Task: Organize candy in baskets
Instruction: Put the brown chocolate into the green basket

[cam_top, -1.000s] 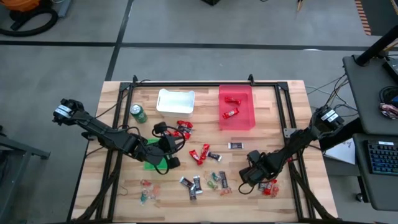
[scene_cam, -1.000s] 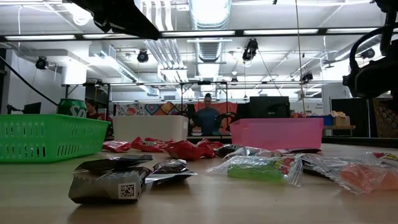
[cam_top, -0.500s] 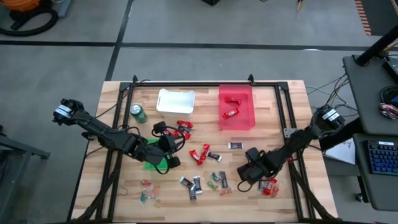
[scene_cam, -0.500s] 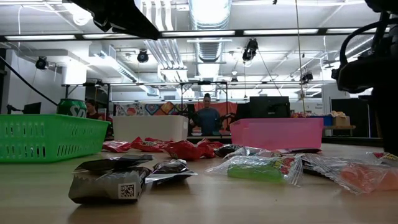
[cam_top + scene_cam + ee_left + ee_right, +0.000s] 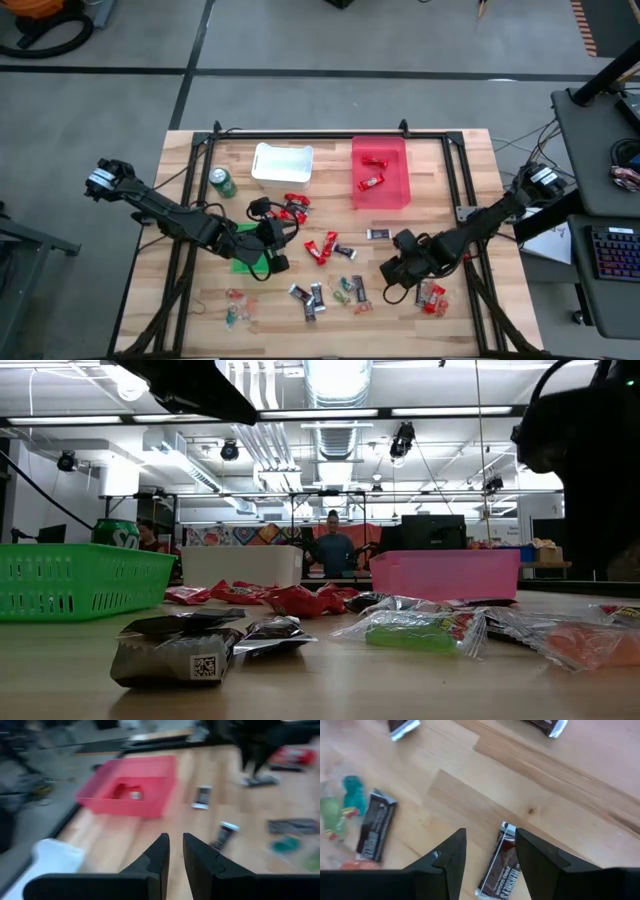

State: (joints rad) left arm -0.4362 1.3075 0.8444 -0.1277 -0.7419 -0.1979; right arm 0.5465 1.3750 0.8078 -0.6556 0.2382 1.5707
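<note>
Wrapped candy lies scattered on the wooden table: red bars [image 5: 295, 208], dark mini bars [image 5: 310, 297] and small clear pieces [image 5: 238, 306]. Two red bars [image 5: 373, 172] lie in the red basket [image 5: 395, 195]. The white basket [image 5: 282, 163] stands to its left. My left gripper [image 5: 272, 240] [image 5: 175, 837] hovers shut over the green basket [image 5: 243, 264], holding nothing. My right gripper [image 5: 398, 270] [image 5: 490, 832] is open, pointing down, its fingers on either side of a dark mini bar [image 5: 501, 865] that lies flat on the wood.
A green drink can [image 5: 222, 183] stands left of the white basket. A black frame rail [image 5: 320, 135] runs along the table's far edge. More red candy [image 5: 432, 297] lies near my right gripper. A person [image 5: 333, 552] stands in the room beyond the table.
My right gripper has shifted a little toward the table's left and far edges, and its arm now fills more of the low view's right side. The left arm and the candy have stayed where they were.
</note>
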